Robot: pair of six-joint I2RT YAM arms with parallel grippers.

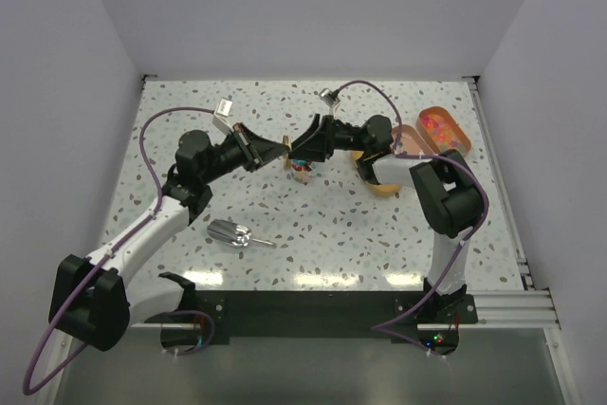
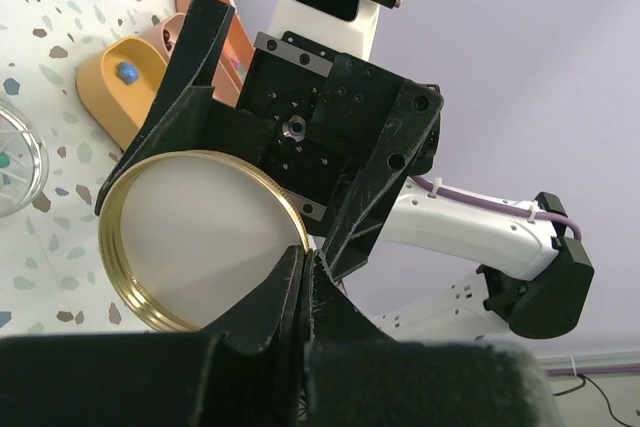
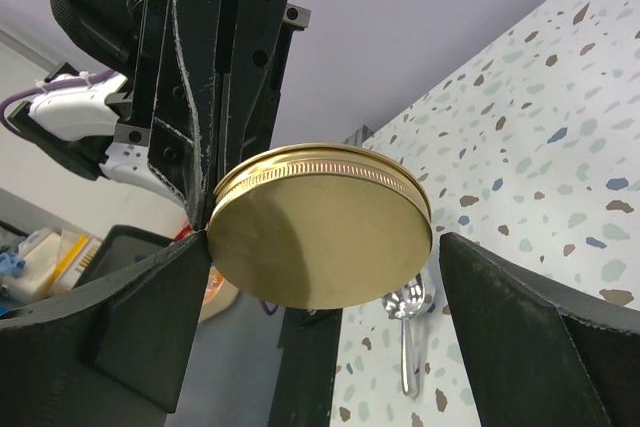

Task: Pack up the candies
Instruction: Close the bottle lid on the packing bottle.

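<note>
My left gripper pinches the rim of the gold lid, held on edge, its flat top facing my right gripper, whose fingers are spread either side of it. The candies lie in the orange tray by the far right corner, with more in the jar mid-desk.

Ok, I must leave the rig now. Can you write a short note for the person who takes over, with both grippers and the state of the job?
Left gripper: shut on the rim of the gold lid, held in the air.
Right gripper: open, fingers on either side of the lid, not clamped.
Jar: on the table under the lid, uncovered, with candies inside.
Orange tray: holds more candies.
Scoop: lying on the table by the left arm.
Done: some candies are in the jar.
Left: probably pass the lid over and close the jar.
</note>
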